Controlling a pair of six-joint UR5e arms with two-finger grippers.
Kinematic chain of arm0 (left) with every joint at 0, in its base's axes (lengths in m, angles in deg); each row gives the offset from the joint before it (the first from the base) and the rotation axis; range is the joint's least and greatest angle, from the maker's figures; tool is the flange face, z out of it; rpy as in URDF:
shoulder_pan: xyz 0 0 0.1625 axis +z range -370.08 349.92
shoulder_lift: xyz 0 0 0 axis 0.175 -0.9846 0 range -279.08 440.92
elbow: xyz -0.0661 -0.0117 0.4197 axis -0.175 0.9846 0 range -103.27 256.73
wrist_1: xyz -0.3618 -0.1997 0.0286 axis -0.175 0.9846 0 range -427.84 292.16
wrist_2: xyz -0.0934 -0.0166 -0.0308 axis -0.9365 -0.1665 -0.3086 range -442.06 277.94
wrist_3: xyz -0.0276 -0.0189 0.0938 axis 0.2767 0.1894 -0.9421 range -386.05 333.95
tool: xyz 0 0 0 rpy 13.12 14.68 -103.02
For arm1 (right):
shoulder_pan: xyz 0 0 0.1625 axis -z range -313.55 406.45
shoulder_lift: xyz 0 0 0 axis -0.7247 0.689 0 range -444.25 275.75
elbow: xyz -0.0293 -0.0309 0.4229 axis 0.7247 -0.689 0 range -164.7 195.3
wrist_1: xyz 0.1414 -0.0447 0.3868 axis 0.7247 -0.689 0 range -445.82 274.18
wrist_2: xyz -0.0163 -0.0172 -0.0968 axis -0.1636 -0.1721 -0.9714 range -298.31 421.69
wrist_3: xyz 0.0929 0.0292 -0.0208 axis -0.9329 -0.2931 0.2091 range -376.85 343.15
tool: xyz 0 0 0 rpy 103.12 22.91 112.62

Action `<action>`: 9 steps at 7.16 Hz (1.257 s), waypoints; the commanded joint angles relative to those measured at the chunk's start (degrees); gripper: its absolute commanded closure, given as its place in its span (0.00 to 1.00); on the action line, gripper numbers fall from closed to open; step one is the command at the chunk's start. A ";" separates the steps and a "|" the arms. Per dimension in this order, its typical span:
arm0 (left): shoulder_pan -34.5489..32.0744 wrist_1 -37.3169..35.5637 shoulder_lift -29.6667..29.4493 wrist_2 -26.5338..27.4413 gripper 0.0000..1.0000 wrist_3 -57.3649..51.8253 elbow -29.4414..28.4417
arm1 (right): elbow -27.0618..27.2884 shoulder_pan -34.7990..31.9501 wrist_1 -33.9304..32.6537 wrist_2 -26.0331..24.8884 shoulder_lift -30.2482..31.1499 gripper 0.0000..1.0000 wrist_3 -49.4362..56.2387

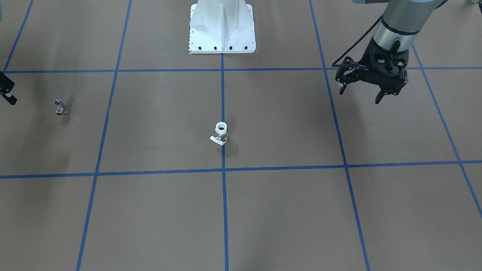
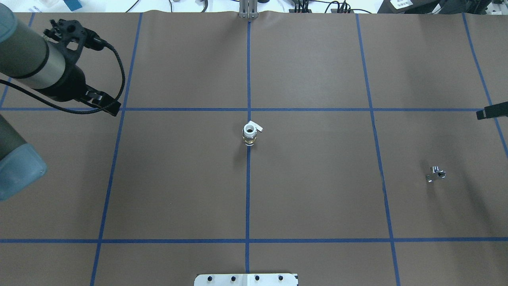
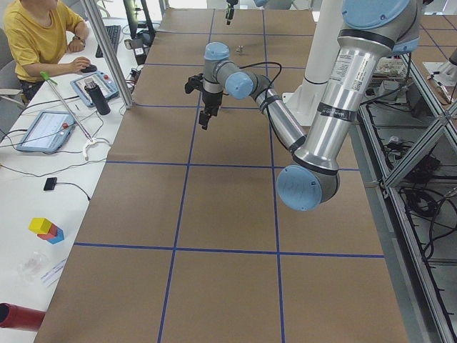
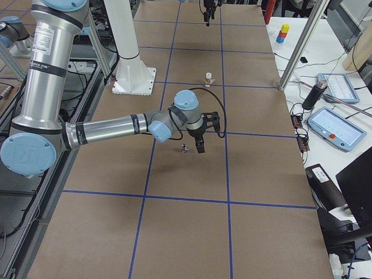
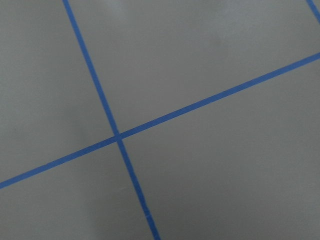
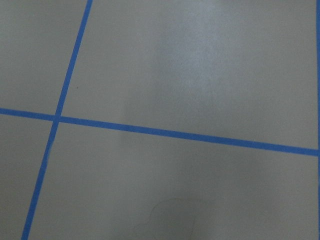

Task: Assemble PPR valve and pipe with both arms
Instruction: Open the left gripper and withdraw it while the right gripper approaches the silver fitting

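Note:
The PPR valve (image 1: 221,132) stands upright on the brown mat at the table's middle, on a blue tape line, white collar up and white tab to the side; it also shows in the overhead view (image 2: 250,133). The chrome pipe (image 1: 60,107) lies far off on my right side (image 2: 435,174). My left gripper (image 1: 360,94) is open and empty, hovering far from the valve on my left. Of my right gripper, only one black finger (image 1: 8,94) shows at the view's edge, near the pipe; I cannot tell its state. Both wrist views show only mat and tape.
The white bolted pedestal base (image 1: 222,35) stands at the robot's edge of the table. Blue tape lines grid the mat. An operator (image 3: 36,39) sits at a side desk with tablets beyond the far table edge. A metal post (image 3: 107,50) stands there.

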 commanded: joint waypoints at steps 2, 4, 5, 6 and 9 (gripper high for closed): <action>-0.25 5.55 4.81 0.15 0.00 -0.03 -0.56 | 0.95 18.47 4.26 -16.97 0.71 0.01 -16.84; -0.34 5.57 4.81 0.15 0.00 -0.02 -1.09 | 0.52 22.29 6.96 -19.21 2.11 0.01 -17.93; -0.25 5.57 4.81 0.15 0.00 -0.02 -1.18 | 0.43 22.65 10.21 -19.04 3.86 0.02 -17.93; -0.25 5.66 4.81 0.15 0.00 -0.02 -1.18 | 0.08 22.83 10.24 -19.21 4.57 0.09 -17.67; -0.25 5.57 4.81 0.15 0.00 -0.02 -1.35 | -1.94 23.97 10.42 -19.39 4.58 0.30 -17.14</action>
